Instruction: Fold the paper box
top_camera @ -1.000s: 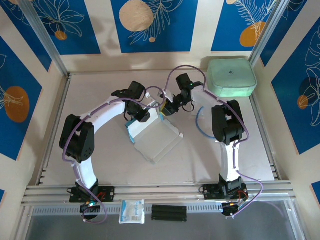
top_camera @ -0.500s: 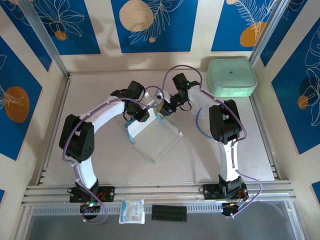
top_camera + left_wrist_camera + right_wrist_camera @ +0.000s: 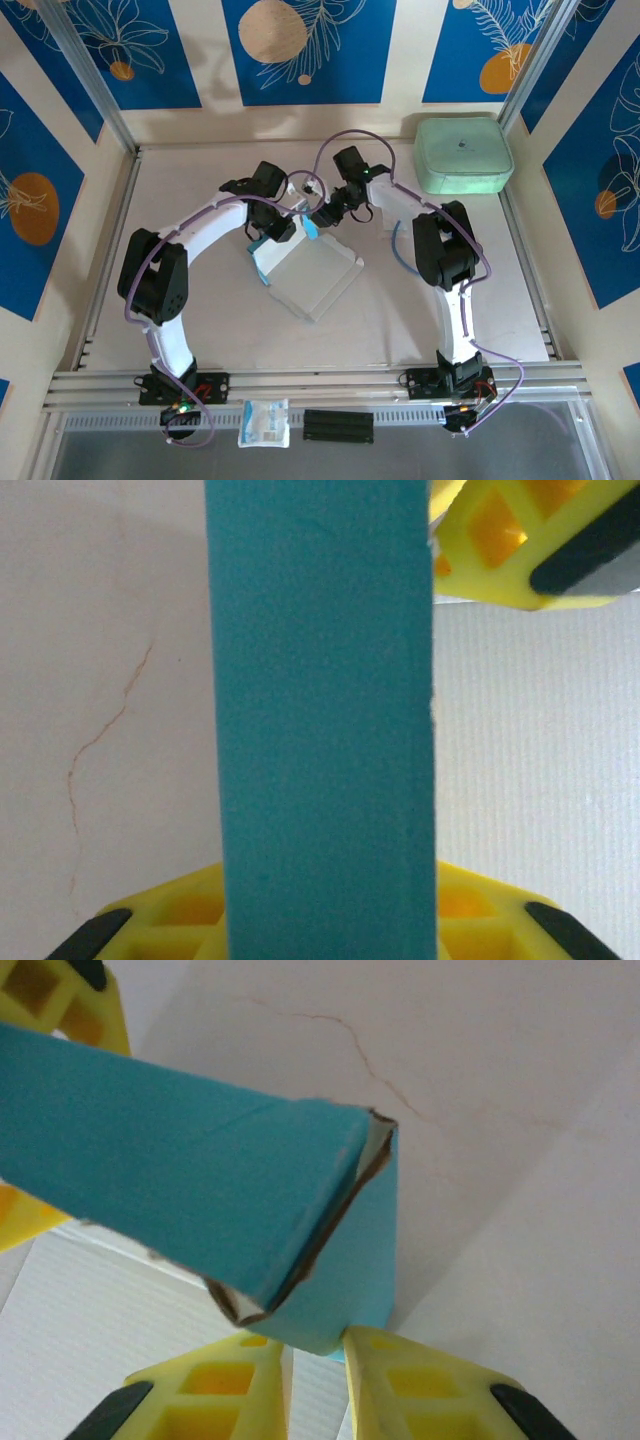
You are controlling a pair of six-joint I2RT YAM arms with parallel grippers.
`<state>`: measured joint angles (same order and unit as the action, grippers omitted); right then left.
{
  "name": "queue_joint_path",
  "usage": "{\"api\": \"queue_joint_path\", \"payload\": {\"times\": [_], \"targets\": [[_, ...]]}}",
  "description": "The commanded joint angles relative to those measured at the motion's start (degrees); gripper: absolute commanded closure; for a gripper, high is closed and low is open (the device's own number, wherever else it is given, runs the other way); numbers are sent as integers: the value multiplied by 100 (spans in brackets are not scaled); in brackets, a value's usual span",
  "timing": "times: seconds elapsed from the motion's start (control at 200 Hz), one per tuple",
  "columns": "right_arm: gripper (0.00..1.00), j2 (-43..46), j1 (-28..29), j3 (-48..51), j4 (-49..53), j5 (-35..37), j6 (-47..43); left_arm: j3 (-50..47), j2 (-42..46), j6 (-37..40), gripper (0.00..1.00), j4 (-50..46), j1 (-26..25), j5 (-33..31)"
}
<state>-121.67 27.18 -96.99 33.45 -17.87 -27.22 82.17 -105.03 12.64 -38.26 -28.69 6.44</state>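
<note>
The left arm (image 3: 165, 275) is seen arching up and inward from its base at the near edge of the tabletop (image 3: 180, 180). On the near rail (image 3: 110, 385), a small white packet (image 3: 264, 422) is laid just right of that base, and a black strip (image 3: 338, 425) is placed beside it.

The left end effector (image 3: 275, 226) is set at the far left corner of the paper box (image 3: 305, 280). In the left wrist view its yellow fingers (image 3: 170, 925) are pressed against both sides of an upright light blue strip of card, so that wall of the box is pinched.

The box is found at the middle of the tabletop, between the two arms. Its whitish inside is turned up and its far edge is raised, with blue card shown at both far corners.

The right end effector (image 3: 318, 217) is held at the far right corner, close to the left one. In the right wrist view a folded blue corner flap is seen, and its lower edge is at the tips of the yellow fingers (image 3: 420, 1385), which are brought nearly together.

The right arm (image 3: 445, 260) is bent inward towards the box. A mint-green case (image 3: 463, 153) is placed in the far right corner, well apart from the box.
</note>
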Motion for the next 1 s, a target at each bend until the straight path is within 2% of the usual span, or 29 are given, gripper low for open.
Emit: {"api": "queue_joint_path", "payload": {"times": [0.0,0.115,0.255,0.375,0.445,0.5,0.565,0.65,0.76,0.895,0.995], "targets": [[78,135,293,354,-649,500,612,-96,107,123,71,123,-79,358],[81,248,414,691,-1078,742,668,-85,104,113,71,117,-84,362],[84,185,445,680,-1164,926,1171,-126,112,95,71,151,-77,365],[88,202,560,813,-1445,1588,1744,-149,115,98,71,172,-80,332],[86,227,662,950,-1645,1761,1801,-149,118,91,71,179,-80,337],[75,246,715,1061,-1811,1768,1796,-149,132,106,71,173,-84,332],[74,210,712,1076,-1885,1654,1814,-149,144,109,71,162,-83,315],[76,126,607,1035,-1922,1312,1949,-164,167,124,71,161,-84,297],[86,77,508,1082,-2053,1026,2116,-192,193,99,71,196,-84,325],[91,82,623,1084,-2015,1230,2086,-193,181,76,71,214,-82,376],[92,73,772,1070,-1872,1713,1990,-184,185,71,71,214,-82,340]]}}
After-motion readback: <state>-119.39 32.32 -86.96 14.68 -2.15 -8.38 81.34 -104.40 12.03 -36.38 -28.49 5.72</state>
